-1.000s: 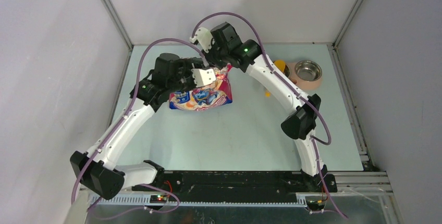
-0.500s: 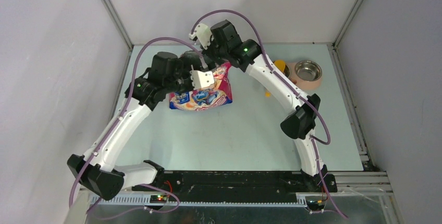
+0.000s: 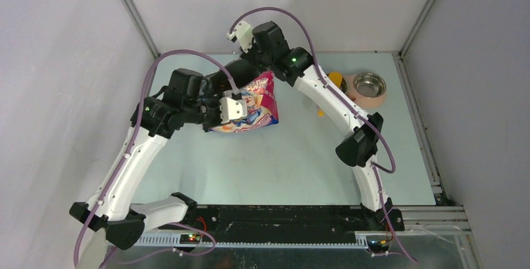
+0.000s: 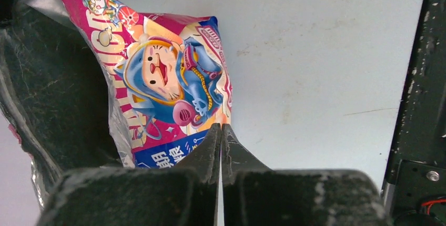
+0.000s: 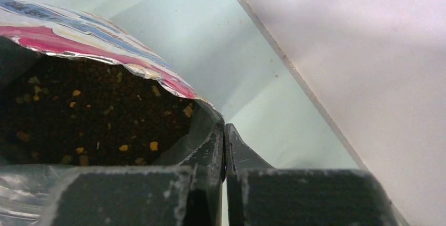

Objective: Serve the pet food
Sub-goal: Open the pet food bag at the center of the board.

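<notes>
Inside the open bag (image 4: 168, 79) sits dark kibble (image 5: 94, 115), with both jaws pinched shut on its edges

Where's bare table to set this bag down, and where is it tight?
Biggest bare patch of table: between left arm and right arm, from the bag to the near black rail. A smaller one: right of the right arm, nearer than the steel bowl. Crowded: far-right corner with bowl and yellow scoop, and around the bag.

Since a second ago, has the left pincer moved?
Yes. The left pincer, shut on the bag, has shifted toward the near side, farther from the steel bowl.
</notes>
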{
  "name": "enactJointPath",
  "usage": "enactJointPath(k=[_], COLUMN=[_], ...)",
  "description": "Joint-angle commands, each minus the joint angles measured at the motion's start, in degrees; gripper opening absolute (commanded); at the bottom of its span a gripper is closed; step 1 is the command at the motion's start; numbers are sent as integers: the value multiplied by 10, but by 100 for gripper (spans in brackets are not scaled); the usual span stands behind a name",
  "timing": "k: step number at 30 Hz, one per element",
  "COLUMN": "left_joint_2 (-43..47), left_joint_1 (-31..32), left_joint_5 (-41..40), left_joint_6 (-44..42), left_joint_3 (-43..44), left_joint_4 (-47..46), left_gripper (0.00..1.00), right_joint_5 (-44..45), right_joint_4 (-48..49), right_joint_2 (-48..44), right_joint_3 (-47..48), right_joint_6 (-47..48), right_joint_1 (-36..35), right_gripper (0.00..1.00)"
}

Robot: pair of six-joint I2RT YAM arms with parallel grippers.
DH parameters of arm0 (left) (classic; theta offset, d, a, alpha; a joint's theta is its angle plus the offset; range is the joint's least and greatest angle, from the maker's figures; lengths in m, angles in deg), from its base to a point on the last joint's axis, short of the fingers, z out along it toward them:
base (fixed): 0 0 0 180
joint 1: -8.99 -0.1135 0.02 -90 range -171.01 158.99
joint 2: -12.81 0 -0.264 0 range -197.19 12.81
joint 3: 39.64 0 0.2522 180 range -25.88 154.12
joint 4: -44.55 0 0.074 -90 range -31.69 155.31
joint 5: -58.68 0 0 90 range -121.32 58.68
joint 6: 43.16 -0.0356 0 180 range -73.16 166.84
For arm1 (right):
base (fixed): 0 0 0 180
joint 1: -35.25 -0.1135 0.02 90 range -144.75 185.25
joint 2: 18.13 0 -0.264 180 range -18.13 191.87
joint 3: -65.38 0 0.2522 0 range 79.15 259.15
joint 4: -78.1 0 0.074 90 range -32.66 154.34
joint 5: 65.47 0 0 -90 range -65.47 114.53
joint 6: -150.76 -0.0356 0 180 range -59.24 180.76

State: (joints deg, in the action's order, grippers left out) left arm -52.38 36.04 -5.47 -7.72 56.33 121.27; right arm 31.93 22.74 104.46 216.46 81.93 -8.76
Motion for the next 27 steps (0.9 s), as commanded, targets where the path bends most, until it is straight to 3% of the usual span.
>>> enactJointPath(k=[1, 3, 4, 5, 6, 8, 9, 11, 15, 19, 23, 27], left_joint_2=[12, 11, 11, 10, 9, 6, 4, -1, -16, -38, -64, -104], left_joint_1=[3, 3, 2, 1, -1, -10, -19, -28, -31, -32, -36, -60], left_joint_5=[39, 11, -31, -53, -90, -117, -120, -126, -156, -188, -194, -166], left_joint_6=[11, 56, 75, 105, 115, 133, 145, 164, 177, 161, 143, 145], left_joint_3=[34, 42, 46, 48, 54, 69, 74, 90, 115, 111, 90, 99], left_joint_4=[23, -27, -48, -87, -103, -137, -154, -177, -212, -251, -284, -289], left_gripper=[0, 0, 9, 26, 33, 49, 59, 69, 87, 99, 100, 100], right_joint_5=[41, 19, 9, -5, -10, -28, -41, -61, -112, -191, -278, -309], right_joint_4=[99, 89, 83, 71, 66, 50, 40, 23, -12, -62, -119, -147], right_joint_2=[-31, -33, -35, -36, -38, -44, -50, -63, -104, -151, -193, -222], right_joint_3=[53, 56, 57, 58, 58, 57, 57, 60, 61, 51, -7, -97], right_joint_6=[-25, -35, -34, -32, -33, -36, -37, -30, -5, 39, 123, 203], right_joint_1=[14, 14, 12, 11, 8, 8, 7, 8, 16, 30, 33, 26], right_gripper=[0, 0, 0, 0, 0, 17, 34, 56, 75, 83, 86, 86])
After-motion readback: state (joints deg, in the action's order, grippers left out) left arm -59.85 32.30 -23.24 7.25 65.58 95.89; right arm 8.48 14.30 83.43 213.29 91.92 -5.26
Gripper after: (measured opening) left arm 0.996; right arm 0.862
